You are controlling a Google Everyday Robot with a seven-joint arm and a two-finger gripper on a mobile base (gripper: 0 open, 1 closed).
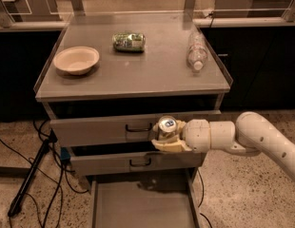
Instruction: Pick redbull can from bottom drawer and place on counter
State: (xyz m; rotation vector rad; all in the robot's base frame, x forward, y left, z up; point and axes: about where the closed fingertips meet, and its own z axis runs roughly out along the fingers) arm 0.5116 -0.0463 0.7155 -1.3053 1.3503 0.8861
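The redbull can [166, 126], slim and silver with a blue tab area on top, is held upright in my gripper [167, 137], which is shut on it. The white arm reaches in from the right, and the can hangs in front of the top drawer's face, well above the bottom drawer [142, 204]. That drawer is pulled out and shows a bare grey floor. The counter [138, 72] lies above and behind the can.
On the counter stand a beige bowl [76, 60] at the left, a crushed green can [129, 42] at the back middle and a clear plastic bottle [196, 52] lying at the right. Two upper drawers with dark handles [138, 128] are slightly open. Cables and a tripod leg [31, 175] lie on the floor at left.
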